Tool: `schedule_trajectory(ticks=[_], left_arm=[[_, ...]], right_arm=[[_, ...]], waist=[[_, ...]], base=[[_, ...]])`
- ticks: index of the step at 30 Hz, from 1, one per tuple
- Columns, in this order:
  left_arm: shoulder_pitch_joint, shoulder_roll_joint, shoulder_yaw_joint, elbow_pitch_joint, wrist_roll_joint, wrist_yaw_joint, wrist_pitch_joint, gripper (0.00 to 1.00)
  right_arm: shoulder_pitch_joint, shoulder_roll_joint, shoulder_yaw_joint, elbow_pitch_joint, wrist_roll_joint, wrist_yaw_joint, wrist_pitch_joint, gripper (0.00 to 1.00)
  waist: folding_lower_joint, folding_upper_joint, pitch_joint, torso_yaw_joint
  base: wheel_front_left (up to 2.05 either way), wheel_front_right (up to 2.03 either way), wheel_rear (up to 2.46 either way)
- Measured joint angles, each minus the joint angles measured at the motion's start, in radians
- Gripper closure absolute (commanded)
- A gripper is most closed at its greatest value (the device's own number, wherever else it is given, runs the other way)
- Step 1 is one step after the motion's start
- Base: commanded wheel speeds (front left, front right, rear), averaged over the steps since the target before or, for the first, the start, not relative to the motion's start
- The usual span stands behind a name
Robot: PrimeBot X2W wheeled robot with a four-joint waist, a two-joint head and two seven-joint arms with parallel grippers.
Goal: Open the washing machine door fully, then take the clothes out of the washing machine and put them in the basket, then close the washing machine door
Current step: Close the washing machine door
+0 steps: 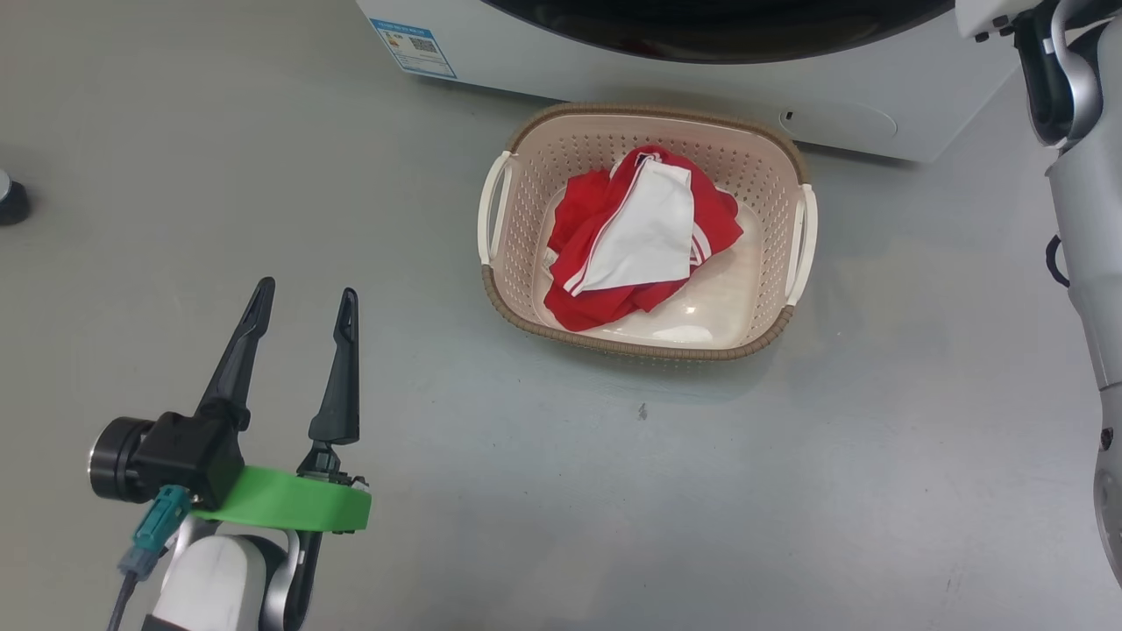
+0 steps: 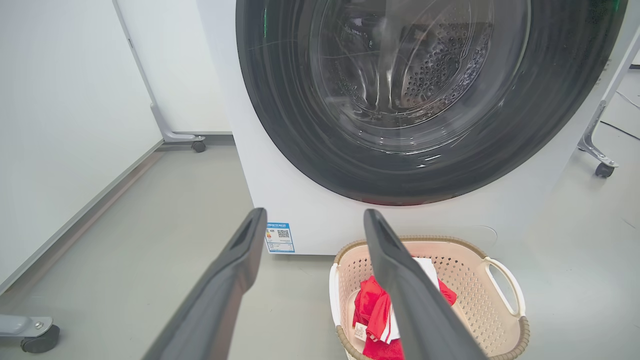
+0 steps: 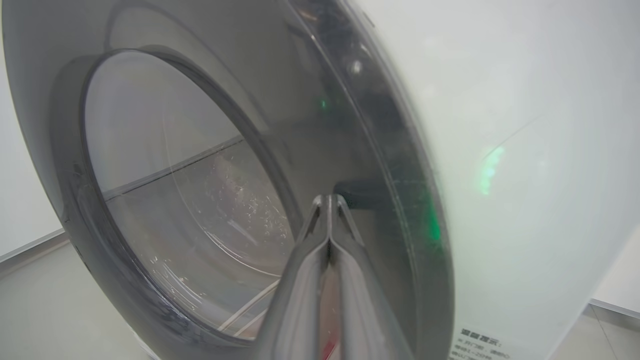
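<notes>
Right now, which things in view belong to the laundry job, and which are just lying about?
Job: round glossy black washing machine door; big white front-loading washing machine; red-and-white fabric clothes; cream perforated plastic basket; open left gripper; shut right gripper by the door.
Lying about: grey wheeled frame leg; black rubber caster.

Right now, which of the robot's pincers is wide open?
The left pincer: it stands spread wide apart, while the right pincer is pressed tight shut.
</notes>
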Motion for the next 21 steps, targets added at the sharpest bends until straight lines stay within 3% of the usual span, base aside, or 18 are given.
schedule_trajectory(ticks=[7,21], left_arm=[[-0.008,-0.006,0.014,0.005,0.007,-0.001,0.0,0.0],[-0.009,-0.007,0.046,0.028,0.029,-0.001,0.0,0.0]], right_arm=[[-0.013,0.007,0.01,0.044,0.001,-0.001,-0.033,1.0],[0.069,0.075,0.055,0.074,0.011,0.05,-0.075,1.0]], waist=[[0.0,0.0,-0.002,0.001],[0.0,0.0,-0.056,-0.045]], base=[[0.0,0.0,0.0],[0.0,0.0,0.0]])
